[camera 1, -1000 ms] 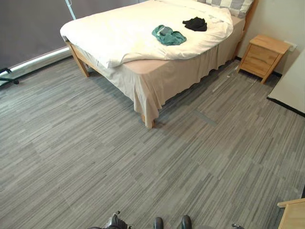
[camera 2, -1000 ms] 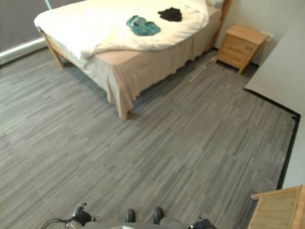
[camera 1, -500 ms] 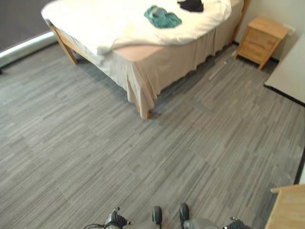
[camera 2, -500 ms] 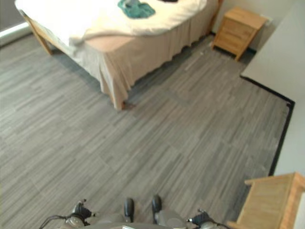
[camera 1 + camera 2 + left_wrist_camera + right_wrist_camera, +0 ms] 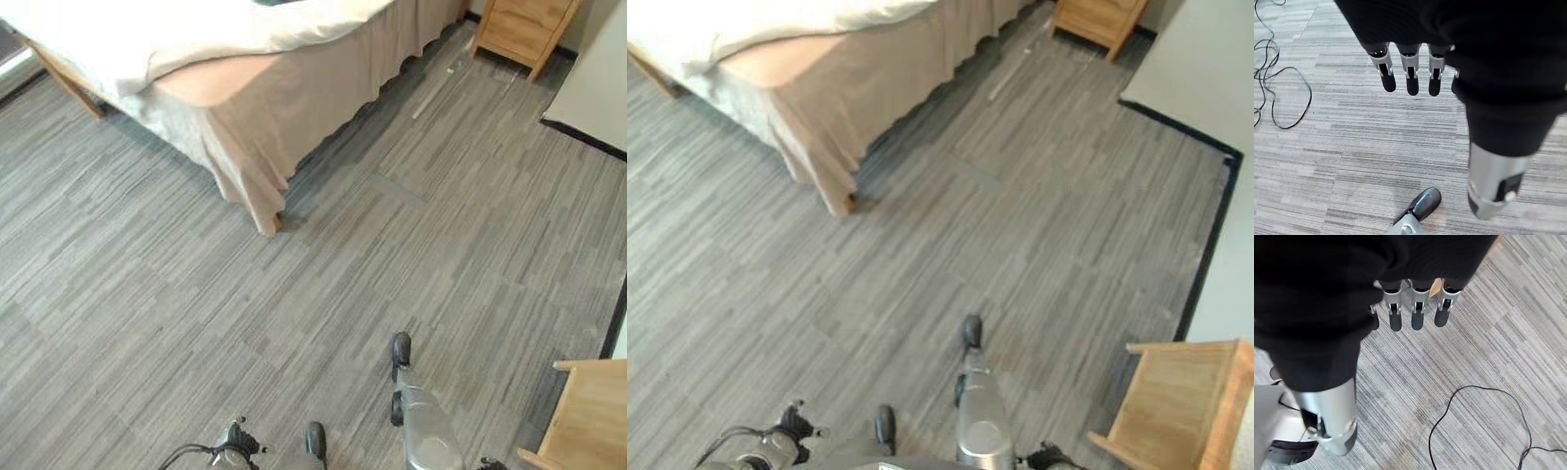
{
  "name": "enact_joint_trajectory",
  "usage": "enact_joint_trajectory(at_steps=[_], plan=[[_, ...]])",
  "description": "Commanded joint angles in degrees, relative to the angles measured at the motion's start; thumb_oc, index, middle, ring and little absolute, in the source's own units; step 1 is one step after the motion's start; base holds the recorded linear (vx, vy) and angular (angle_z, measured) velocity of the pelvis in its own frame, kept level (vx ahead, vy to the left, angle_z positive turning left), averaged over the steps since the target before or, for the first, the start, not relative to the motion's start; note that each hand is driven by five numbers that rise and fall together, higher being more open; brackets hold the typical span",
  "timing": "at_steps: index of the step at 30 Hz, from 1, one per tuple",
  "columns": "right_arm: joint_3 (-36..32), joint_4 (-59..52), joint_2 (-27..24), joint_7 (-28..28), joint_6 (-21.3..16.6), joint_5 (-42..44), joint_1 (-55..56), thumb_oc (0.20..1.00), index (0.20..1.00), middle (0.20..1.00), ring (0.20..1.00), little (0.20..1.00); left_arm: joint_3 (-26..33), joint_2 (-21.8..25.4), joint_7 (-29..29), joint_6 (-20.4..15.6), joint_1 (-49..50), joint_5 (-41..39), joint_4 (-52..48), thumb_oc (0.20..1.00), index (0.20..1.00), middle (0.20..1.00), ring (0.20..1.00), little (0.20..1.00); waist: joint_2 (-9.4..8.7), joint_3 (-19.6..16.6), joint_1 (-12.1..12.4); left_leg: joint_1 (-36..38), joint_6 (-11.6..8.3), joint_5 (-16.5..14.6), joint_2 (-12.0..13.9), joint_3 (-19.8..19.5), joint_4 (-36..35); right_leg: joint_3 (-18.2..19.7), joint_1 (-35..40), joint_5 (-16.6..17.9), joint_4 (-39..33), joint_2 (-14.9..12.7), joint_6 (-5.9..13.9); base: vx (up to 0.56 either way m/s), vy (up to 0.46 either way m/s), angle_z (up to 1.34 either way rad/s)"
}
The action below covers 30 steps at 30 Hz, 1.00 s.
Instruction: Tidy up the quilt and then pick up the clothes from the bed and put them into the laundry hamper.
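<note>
Short of bed: approach step, quilt untouched. Left hand and right hand hung relaxed, empty. Next: reach bed corner, grab quilt edge.

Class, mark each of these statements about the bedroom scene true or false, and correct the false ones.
1. The white quilt lies on the bed over a beige bed skirt. True.
2. The left hand is curled round a piece of clothing. False: its fingers hang straight over the grey striped floor and hold nothing.
3. A light wooden nightstand stands on the floor beside the bed. True.
4. The right hand rests on the quilt. False: it hangs open above the floor, touching nothing.
5. The nightstand stands on top of the bed. False: it stands on the floor.
</note>
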Motion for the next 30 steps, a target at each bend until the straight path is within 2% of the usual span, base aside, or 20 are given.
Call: enact_joint_trajectory(at_steps=[1, 2, 4, 5, 6, 7, 8, 11, 13, 15, 16, 17, 19, 21, 22, 25, 26, 27, 28, 30], plan=[[4.0, 0.3, -4.2, -0.4, 0.0, -4.0, -0.2, 1.0, 1.0, 1.0, 1.0, 1.0, -2.3, -0.4, -0.4, -0.4, -2.0, 5.0, -3.2, 1.0, 1.0, 1.0, 1.0, 1.0, 0.38, -0.6, 0.1, 2.2, -1.13, 13.2, 1.1, 1.9, 19.5, 1.7, 1.3, 2.0, -2.4, 1.5, -1.61, 0.52, -0.357, 0.17], [4.8, -0.2, -4.9, -0.7, -0.1, -4.4, -0.7, 1.0, 1.0, 1.0, 1.0, 1.0, -2.7, -0.1, -0.4, -0.4, -2.2, 4.9, -4.6, 1.0, 1.0, 1.0, 1.0, 1.0, 0.06, 0.3, 1.1, -0.9, -0.52, 17.5, 0.7, 0.3, 28.2, 1.5, 3.9, 0.8, -2.5, 2.9, -3.43, 0.2, -0.143, -0.21], [5.2, -1.3, -5.6, -0.6, -0.2, -4.4, -1.8, 1.0, 1.0, 1.0, 1.0, 1.0, -2.4, 0.5, -0.2, -0.4, -2.6, 3.9, -5.8, 1.0, 1.0, 1.0, 1.0, 1.0, -0.87, 0.9, 2.0, -3.2, 0.51, 19.2, -0.1, -0.4, 33.5, 2.0, 5.9, -0.3, -2.8, 3.5, -4.71, 0.49, -0.28, -0.7], [5.9, -2.3, -6.5, -1.3, 0.0, -4.3, -4.3, 1.0, 1.0, 1.0, 1.0, 1.0, -1.6, 0.8, 1.0, -0.4, -3.4, 1.3, -7.1, 1.0, 1.0, 1.0, 1.0, 1.0, -3.35, 2.5, 4.6, -11.4, 2.49, 16.2, -1.2, 0.0, 43.3, 4.0, 10.2, -2.0, -4.1, 2.8, -5.73, 0.56, -0.295, -0.7], [5.9, -2.3, -6.5, -1.3, 0.0, -4.3, -4.3, 1.0, 1.0, 1.0, 1.0, 1.0, -1.6, 0.8, 1.0, -0.4, -3.4, 1.3, -7.1, 1.0, 1.0, 1.0, 1.0, 1.0, -3.36, 2.4, 4.6, -11.4, 2.49, 16.2, -1.3, 0.0, 43.2, 4.0, 10.2, -2.0, -4.1, 2.7, -5.72, 0.76, -0.226, -0.74], [7.6, -2.2, -6.8, -1.7, -0.2, -5.8, -5.6, 1.0, 1.0, 1.0, 1.0, 1.0, -0.7, 0.5, 2.1, -0.5, -3.7, -0.1, -6.8, 1.0, 1.0, 1.0, 1.0, 1.0, -4.65, 3.5, 7.3, -17.3, 2.83, 11.3, -2.8, 1.4, 41.0, 5.5, 15.2, -4.2, -6.2, 2.7, -5.36, 0.76, -0.014, -0.43], [8.2, -2.7, -6.8, -1.9, -0.5, -6.2, -5.8, 1.0, 1.0, 1.0, 1.0, 1.0, -0.1, -0.1, 2.5, -0.7, -3.2, -0.8, -6.9, 1.0, 1.0, 1.0, 1.0, 1.0, -4.67, 3.2, 9.5, -21.6, 2.37, 10.5, -4.7, 3.0, 33.1, 7.2, 18.6, -5.6, -7.8, 2.7, -4.56, 0.76, -0.014, -0.43], [8.3, -2.7, -6.8, -2.0, -0.7, -5.9, -6.2, 1.0, 1.0, 1.0, 1.0, 1.0, 0.2, -0.6, 2.2, -0.7, -2.6, -0.5, -6.4, 1.0, 1.0, 1.0, 1.0, 1.0, -4.55, 2.0, 11.2, -23.3, 3.05, 10.7, -6.9, 6.6, 19.2, 8.2, 22.8, -7.3, -8.8, 3.0, -3.63, 0.59, 0.069, -0.31], [8.4, -2.3, -6.6, -1.9, -0.8, -6.6, -5.6, 1.0, 1.0, 1.0, 1.0, 1.0, 0.8, -0.5, 1.7, -0.4, -1.6, 0.2, -5.4, 1.0, 1.0, 1.0, 1.0, 1.0, -3.97, 0.7, 11.9, -23.6, 2.56, 13.6, -6.5, 13.7, 6.7, 7.8, 27.1, -10.7, -8.9, 5.0, -3.25, 0.73, 0.055, -0.15], [8.4, -1.8, -5.7, -1.0, -0.5, -7.0, -5.1, 1.0, 1.0, 1.0, 1.0, 1.0, 3.1, 0.3, 0.9, 0.5, 0.8, 0.7, -3.9, 1.0, 1.0, 1.0, 1.0, 1.0, -5.43, -1.4, 14.0, -21.8, 3.95, 12.6, -6.6, 22.1, 2.4, 6.6, 31.8, -14.5, -4.1, 6.0, -2.46, 0.92, 0.029, -0.15], [8.4, -1.8, -5.7, -1.0, -0.4, -7.0, -5.0, 1.0, 1.0, 1.0, 1.0, 1.0, 3.1, 0.3, 0.9, 0.5, 0.8, 0.7, -4.0, 1.0, 1.0, 1.0, 1.0, 1.0, -5.52, -1.3, 14.1, -21.6, 4.01, 12.6, -6.7, 22.2, 2.2, 6.7, 31.9, -14.6, -4.0, 5.9, -2.39, 0.7, -0.007, -0.17], [8.5, -2.2, -5.1, -0.7, -0.8, -7.0, -4.8, 1.0, 1.0, 1.0, 1.0, 1.0, 4.1, 0.7, 0.7, 0.5, 1.6, 0.2, -3.5, 1.0, 1.0, 1.0, 1.0, 1.0, -6.47, -2.2, 15.0, -21.0, 6.18, 12.9, -7.5, 21.7, 2.1, 5.7, 30.1, -11.6, 2.4, 5.7, -1.0, 0.36, 0.016, -0.05], [7.6, -2.4, -4.5, -0.7, -0.7, -8.0, -3.6, 1.0, 1.0, 1.0, 1.0, 1.0, 5.0, 0.9, 0.8, 1.5, 2.2, 0.9, -1.6, 1.0, 1.0, 1.0, 1.0, 1.0, -8.36, -1.9, 14.0, -18.3, 8.74, 9.3, -10.5, 20.6, 3.4, 3.2, 26.5, -2.1, 19.1, 2.1, 7.01, 0.45, 0.054, 0.29], [7.4, -2.5, -4.1, -0.4, -0.4, -8.4, -3.2, 1.0, 1.0, 1.0, 1.0, 1.0, 5.3, 1.7, 1.1, 1.7, 2.1, 1.3, -1.5, 1.0, 1.0, 1.0, 1.0, 1.0, -7.42, -1.5, 13.2, -16.4, 9.86, 9.1, -9.5, 20.1, 3.3, 3.5, 21.7, 2.6, 26.8, 1.6, 7.07, 0.43, 0.02, 0.94], [6.9, -4.3, -3.9, -0.5, -0.6, -8.0, -3.6, 1.0, 1.0, 1.0, 1.0, 1.0, 5.9, 2.5, 1.4, 1.6, 1.8, 0.3, -2.0, 1.0, 1.0, 1.0, 1.0, 1.0, -5.5, -0.6, 11.9, -11.6, 10.34, 8.0, -8.6, 17.0, 1.5, 2.5, 15.4, 1.1, 33.9, -1.0, 5.4, 0.71, -0.014, 1.42], [7.6, -5.1, -3.6, -0.7, -0.9, -8.5, -3.7, 1.0, 1.0, 1.0, 1.0, 1.0, 6.1, 3.2, 1.8, 1.0, 1.5, -0.3, -2.4, 1.0, 1.0, 1.0, 1.0, 1.0, -4.78, 0.0, 10.8, -8.2, 9.33, 7.5, -8.2, 12.9, -0.5, 2.0, 11.8, -3.4, 27.4, -2.4, 2.39, 0.5, -0.147, 1.1], [8.3, -5.6, -3.4, -0.5, -0.8, -8.7, -3.7, 1.0, 1.0, 1.0, 1.0, 1.0, 6.0, 3.5, 2.0, 0.5, 1.2, -1.0, -3.1, 1.0, 1.0, 1.0, 1.0, 1.0, -4.86, 0.2, 10.1, -6.1, 8.12, 6.9, -8.0, 10.2, -1.2, 4.3, 10.8, -5.5, 18.5, -2.5, 1.57, 0.43, -0.271, 1.14], [8.3, -5.5, -3.2, -0.3, -0.7, -8.7, -3.7, 1.0, 1.0, 1.0, 1.0, 1.0, 5.8, 3.6, 2.1, 0.2, 0.9, -1.1, -3.2, 1.0, 1.0, 1.0, 1.0, 1.0, -5.24, 0.1, 9.7, -5.3, 7.36, 6.5, -8.0, 8.8, -1.7, 5.8, 11.0, -5.0, 10.3, -2.6, 1.68, 0.75, -0.529, 1.54], [8.0, -5.4, -3.0, -0.1, -0.5, -8.6, -3.7, 1.0, 1.0, 1.0, 1.0, 1.0, 5.6, 3.9, 2.4, -0.5, 0.0, -1.6, -3.6, 1.0, 1.0, 1.0, 1.0, 1.0, -5.8, 0.0, 8.5, -3.1, 5.87, 5.2, -7.7, 4.8, -2.8, 12.9, 10.2, -2.5, -1.5, -2.5, 2.79, 0.46, -0.371, 1.39], [8.0, -5.2, -3.0, 0.1, -0.2, -8.8, -3.7, 1.0, 1.0, 1.0, 1.0, 1.0, 5.6, 3.9, 2.5, -0.7, -0.6, -1.9, -3.7, 1.0, 1.0, 1.0, 1.0, 1.0, -5.92, 0.0, 7.9, -2.5, 5.46, 4.6, -7.4, 3.1, -2.8, 17.2, 9.0, -0.9, -3.8, -2.1, 3.4, 0.41, -0.321, 1.24]])
